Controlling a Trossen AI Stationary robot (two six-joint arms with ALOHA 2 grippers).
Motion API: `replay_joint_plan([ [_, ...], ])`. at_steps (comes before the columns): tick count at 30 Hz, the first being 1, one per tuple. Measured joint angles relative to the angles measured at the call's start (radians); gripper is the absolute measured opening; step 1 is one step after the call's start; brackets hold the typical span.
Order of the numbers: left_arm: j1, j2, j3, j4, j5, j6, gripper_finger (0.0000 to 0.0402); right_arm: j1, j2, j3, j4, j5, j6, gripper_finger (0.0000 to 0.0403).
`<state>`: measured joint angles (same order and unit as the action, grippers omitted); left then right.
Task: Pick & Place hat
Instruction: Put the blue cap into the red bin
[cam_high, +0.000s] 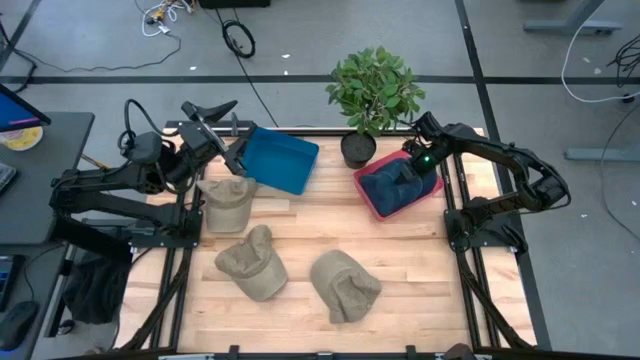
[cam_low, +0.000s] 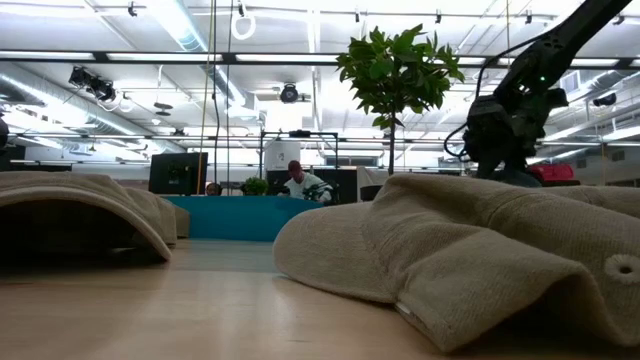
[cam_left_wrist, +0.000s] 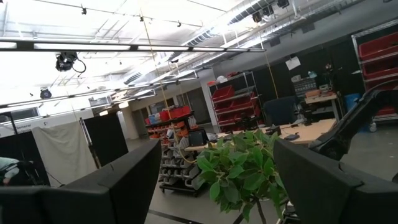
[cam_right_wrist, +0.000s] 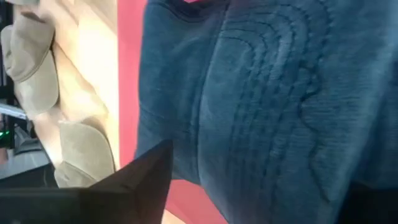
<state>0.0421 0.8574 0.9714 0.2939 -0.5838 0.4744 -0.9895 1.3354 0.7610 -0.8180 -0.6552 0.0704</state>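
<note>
the dark blue hat (cam_high: 392, 180) is a soft cloth cap with rows of curved stitching across its brim, and it lies crumpled in the red bin (cam_high: 425, 194), which sits on the table (cam_high: 300, 240) just beside the potted plant (cam_high: 372, 95). the right gripper (cam_high: 418, 160) hangs directly over the hat in that bin; its fingers stand partly apart with the blue cloth lying between and below them, and the pictures do not settle whether they pinch it. the right wrist view alone shows the hat's stitching up close (cam_right_wrist: 267, 106), plus the red bin floor (cam_right_wrist: 130, 93) and two tan hats (cam_right_wrist: 31, 62) on the wood farther from the plant. the high view alone gives the full layout: three tan hats, one (cam_high: 227, 203) against the blue bin (cam_high: 280, 158) on the plant's other side, two more (cam_high: 250, 262) (cam_high: 345, 285) nearer the table's front edge. the left gripper (cam_high: 212, 112) is raised above the blue bin, fingers spread wide and holding nothing; its wrist view looks out past the plant leaves (cam_left_wrist: 239, 165) into the room. the low view shows a tan hat (cam_low: 470, 255) close up and a person (cam_low: 300, 183) seated beyond the table.
</note>
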Motion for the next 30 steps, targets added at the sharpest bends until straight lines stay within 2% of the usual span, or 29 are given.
replay_joint_plan([
  [4, 0.0, 0.0, 0.0, 0.0, 0.0, 0.0, 0.0316, 0.0, 0.0, 0.055, -0.064, 0.027, -0.012, 0.0257],
  [10, 0.0, 0.0, 0.0, 0.0, 0.0, 0.0, 0.0316, 0.006, 0.0, 0.119, -0.148, 0.117, -0.049, 0.0261],
  [18, 0.0, 0.0, 0.0, 0.0, 0.0, 0.001, 0.0316, 0.014, -0.005, 0.162, -0.243, 0.306, -0.048, 0.026],
  [26, 0.0, 0.0, 0.0, 0.0, 0.0, 0.002, 0.0316, 0.025, -0.047, 0.222, -0.298, 0.352, -0.034, 0.0232],
  [30, 0.0, 0.0, 0.0, -0.001, 0.0, 0.003, 0.0316, 0.048, -0.051, 0.268, -0.356, 0.451, -0.031, 0.0217],
])
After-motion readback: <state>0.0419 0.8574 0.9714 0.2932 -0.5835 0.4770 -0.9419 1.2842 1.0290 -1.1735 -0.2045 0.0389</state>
